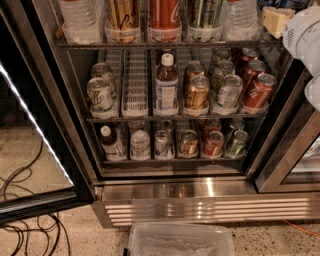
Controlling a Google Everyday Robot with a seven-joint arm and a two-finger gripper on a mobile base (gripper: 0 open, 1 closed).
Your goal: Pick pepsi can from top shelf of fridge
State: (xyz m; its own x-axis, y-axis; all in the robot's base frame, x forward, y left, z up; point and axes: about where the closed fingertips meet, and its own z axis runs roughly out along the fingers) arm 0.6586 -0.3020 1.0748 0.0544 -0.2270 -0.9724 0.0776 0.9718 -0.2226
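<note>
The fridge [200,192] stands open, its glass door [30,150] swung out to the left. The top shelf [165,45] runs across the upper part of the view, with clear cup holders holding a gold can [122,17], a red can [164,15], a green-and-silver can [205,15] and water bottles [80,20]. A sliver of blue [282,4] shows at the top right edge above that shelf; I cannot tell whether it is the pepsi can. My gripper [277,20] is at the far upper right, at the right end of the top shelf, with the white arm [305,35] behind it.
The middle rack [175,117] holds cans, a bottle and an empty white ribbed lane. The lower rack [170,159] holds more cans and bottles. A slatted steel grille [210,207] is at the base. A clear plastic bin [180,240] sits on the floor in front. Black cables [25,225] lie at the left.
</note>
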